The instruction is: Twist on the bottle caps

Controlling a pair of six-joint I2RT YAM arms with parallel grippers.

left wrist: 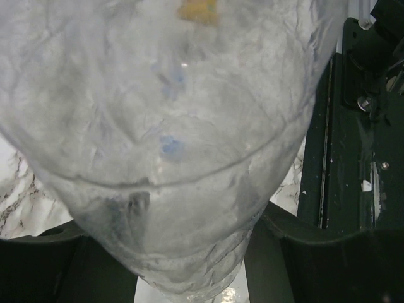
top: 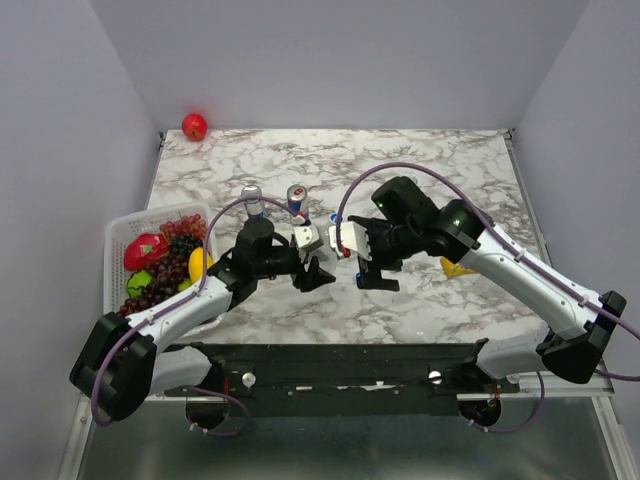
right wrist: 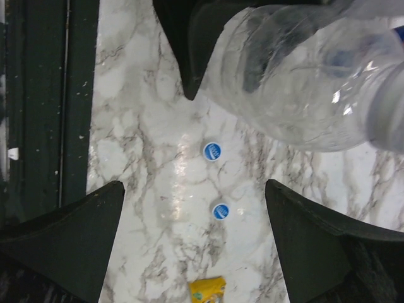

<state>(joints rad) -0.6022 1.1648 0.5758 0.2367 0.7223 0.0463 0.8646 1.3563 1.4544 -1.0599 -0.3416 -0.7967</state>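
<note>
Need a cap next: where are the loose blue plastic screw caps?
Right wrist view, centre: two blue caps lie on the marble table, between the clear plastic bottle and a yellow packet.

Right gripper (right wrist: 194, 183): we are holding the jaws spread wide, gripping nothing.
Bottle (right wrist: 297, 82): clear, held over the middle of the marble table (right wrist: 139, 126), with a dark finger (right wrist: 189, 44) touching it.
Bottle caps: two blue ones (right wrist: 213, 151) (right wrist: 220, 211) are lying apart on the marble between our jaws.
Yellow packet (right wrist: 207, 290): lying to the right of the caps.

Grey-veined white marble tabletop (top: 400, 160) between plain pale lavender walls (top: 340, 60).
</note>
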